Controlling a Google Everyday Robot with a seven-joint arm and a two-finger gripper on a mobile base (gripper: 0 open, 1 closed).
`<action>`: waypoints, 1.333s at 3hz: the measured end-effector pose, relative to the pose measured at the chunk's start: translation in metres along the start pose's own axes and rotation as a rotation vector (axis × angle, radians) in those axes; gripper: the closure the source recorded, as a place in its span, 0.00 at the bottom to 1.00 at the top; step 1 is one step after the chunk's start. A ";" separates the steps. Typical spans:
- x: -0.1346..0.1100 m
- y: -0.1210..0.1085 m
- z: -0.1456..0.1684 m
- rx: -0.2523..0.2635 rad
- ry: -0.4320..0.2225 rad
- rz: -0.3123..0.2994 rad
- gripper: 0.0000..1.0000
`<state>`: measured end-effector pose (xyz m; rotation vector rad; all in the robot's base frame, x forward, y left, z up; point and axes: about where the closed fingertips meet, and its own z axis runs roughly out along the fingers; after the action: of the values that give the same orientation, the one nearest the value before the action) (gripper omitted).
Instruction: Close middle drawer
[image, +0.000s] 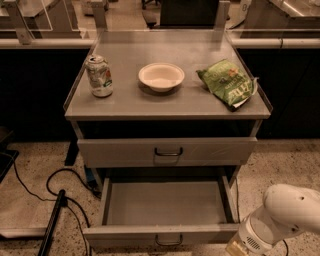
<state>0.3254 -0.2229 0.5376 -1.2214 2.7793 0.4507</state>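
The middle drawer (165, 202) stands pulled far out from the grey cabinet, low in the view, with its flat grey floor showing from back wall to front. Its low front panel (125, 235) runs along the bottom edge of the view, and a small dark loop handle (168, 242) sits at the panel's centre.

Just beside the drawer's right front corner, the robot's white arm (290, 212) comes in from the lower right and slopes down toward the bottom edge. Only a small pale sliver of the claw (233, 248) shows there, close to the right end of the front panel; I cannot tell whether it is wide or narrow, or whether it touches the panel.

Directly above the open drawer is the upper drawer (115, 150), its front sitting close under the cabinet top and carrying a dark handle (168, 151) at the middle.

The cabinet's top surface (165, 107) carries three things in a row, well apart from each other: a soda can (100, 76) upright at the left, a white bowl (161, 76) in the centre, and a green chip bag (227, 84) lying flat at the right, near the right edge.

On the speckled floor (280, 160) to the left of the cabinet, black cables (50, 182) loop across, and a dark pole (52, 225) leans toward the lower left.
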 end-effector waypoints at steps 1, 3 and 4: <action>-0.001 -0.017 0.049 -0.047 -0.040 0.016 1.00; -0.013 -0.023 0.080 -0.063 -0.072 0.073 1.00; -0.038 -0.039 0.097 -0.039 -0.129 0.100 1.00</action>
<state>0.3744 -0.1924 0.4428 -1.0241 2.7418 0.5729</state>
